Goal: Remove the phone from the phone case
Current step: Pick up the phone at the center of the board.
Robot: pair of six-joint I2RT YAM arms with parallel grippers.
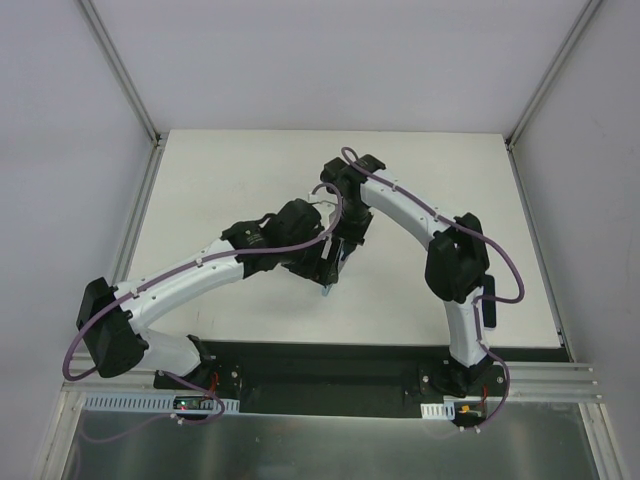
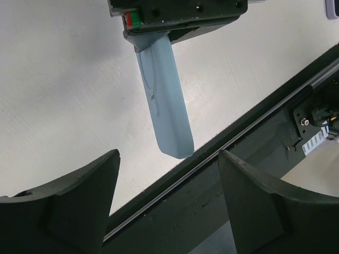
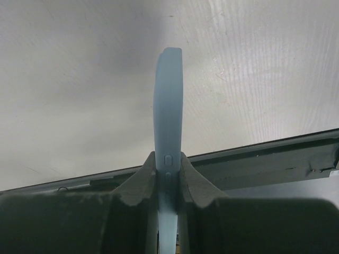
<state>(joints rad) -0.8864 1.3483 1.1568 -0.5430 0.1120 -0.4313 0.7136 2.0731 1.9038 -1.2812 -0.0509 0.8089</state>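
My right gripper is shut on a light blue phone case and holds it edge-on above the white table, with its free end pointing toward the table's near edge. In the left wrist view the case hangs from the right gripper at the top. My left gripper is open and empty, just short of the case's free end and not touching it. In the top view both grippers meet at mid-table, the left and the right. The phone cannot be told apart from the case.
The white table has a black strip and metal rail along its near edge, just below the case. Grey walls and frame posts enclose the back and sides.
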